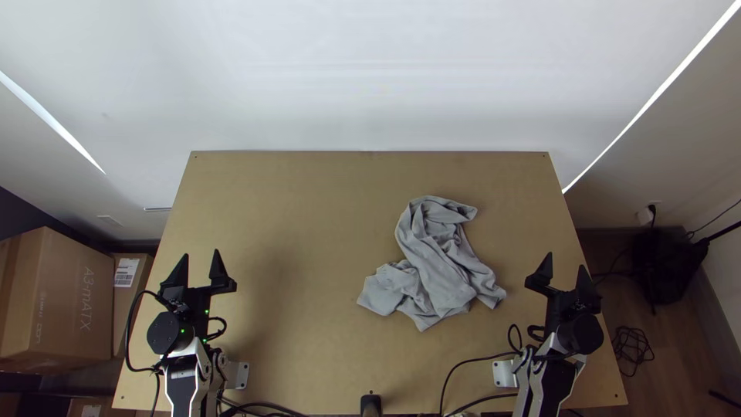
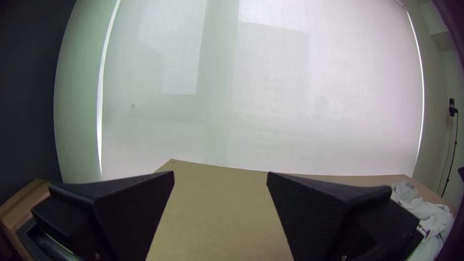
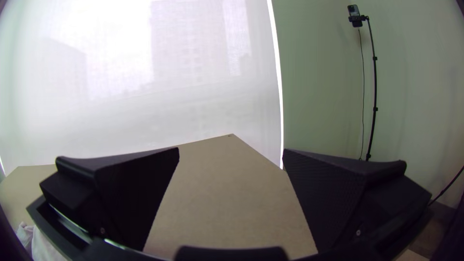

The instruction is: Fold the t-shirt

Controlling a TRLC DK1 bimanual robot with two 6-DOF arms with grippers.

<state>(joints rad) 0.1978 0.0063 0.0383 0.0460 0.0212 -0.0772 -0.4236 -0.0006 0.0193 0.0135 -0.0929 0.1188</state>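
A grey t-shirt [image 1: 441, 262] lies bunched and crumpled on the table, right of its middle. My left gripper [image 1: 201, 261] stands open over the table's left side, well away from the cloth; in the left wrist view the left gripper [image 2: 221, 179] has a wide gap between its fingers, and the t-shirt [image 2: 425, 210] is partly behind one finger. Over the right side, my right gripper [image 1: 563, 270] is open too, a short way right of the cloth. The right wrist view shows the right gripper [image 3: 231, 153] holding nothing, with a bit of the t-shirt [image 3: 41, 244] near the edge.
The wooden table [image 1: 309, 224] has black cables [image 1: 471, 378] along its near edge, with a small black object [image 1: 370, 403] between the arm bases. Cardboard boxes [image 1: 73, 297] stand beyond the left edge. A thin stand [image 3: 374, 96] rises past the right side.
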